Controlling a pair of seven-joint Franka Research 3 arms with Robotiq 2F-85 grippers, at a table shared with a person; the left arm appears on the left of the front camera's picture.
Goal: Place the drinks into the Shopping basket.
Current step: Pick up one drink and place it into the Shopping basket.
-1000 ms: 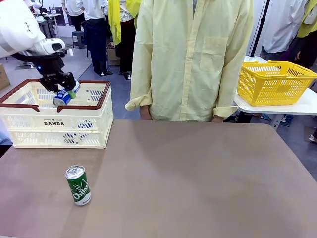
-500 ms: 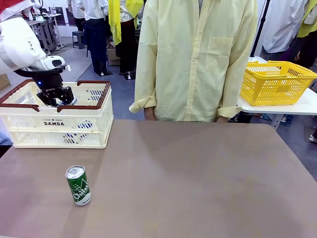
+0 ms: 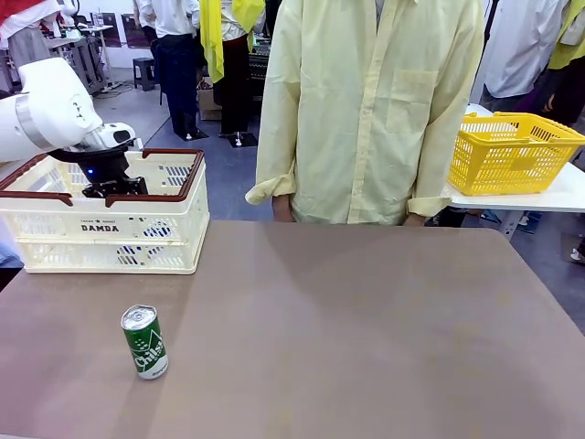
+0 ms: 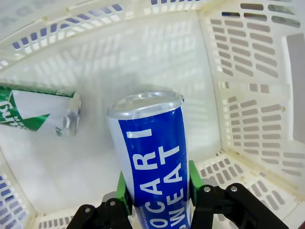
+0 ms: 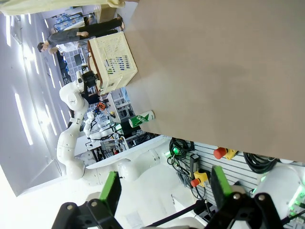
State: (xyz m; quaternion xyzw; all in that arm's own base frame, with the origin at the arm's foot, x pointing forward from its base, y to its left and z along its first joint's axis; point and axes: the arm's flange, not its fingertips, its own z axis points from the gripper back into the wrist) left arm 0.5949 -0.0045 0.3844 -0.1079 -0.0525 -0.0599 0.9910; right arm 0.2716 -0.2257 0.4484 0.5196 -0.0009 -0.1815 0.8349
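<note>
Cream-white slotted plastic makes up the basket [image 3: 110,229], the biggest thing on the brown table [image 3: 366,320]; it sits at the table's left far corner with a red-brown rim and "DAMDA" printed on its near wall. It looks stiff and light, and it needs no handling.

The left gripper [image 3: 111,187] is sunk inside the basket, below the rim. From the wrist camera its green pads [image 4: 123,194] pinch the lower body of a blue can [image 4: 152,152], one on each side, with the silver top pointing away toward the basket floor [image 4: 95,157]. White letters on it read "OCARI" over "WEAT", the rest being hidden by the jaws. A second, green can [image 4: 38,112] lies on its side on the basket floor, near the blue one and apart from it; its print is too cut off to read.

A third green can [image 3: 145,342] stands upright on the table in front of the basket, well apart from it, white "Chilsu…" lettering slanting up its side.

These cans are likely thin, smooth aluminium: slippery, dentable under a hard squeeze, and fairly heavy if full. Mid-body across the round is the sound place to hold them.

The right gripper [image 5: 164,193] hangs off the table's edge, fingers spread wide, holding nothing.
</note>
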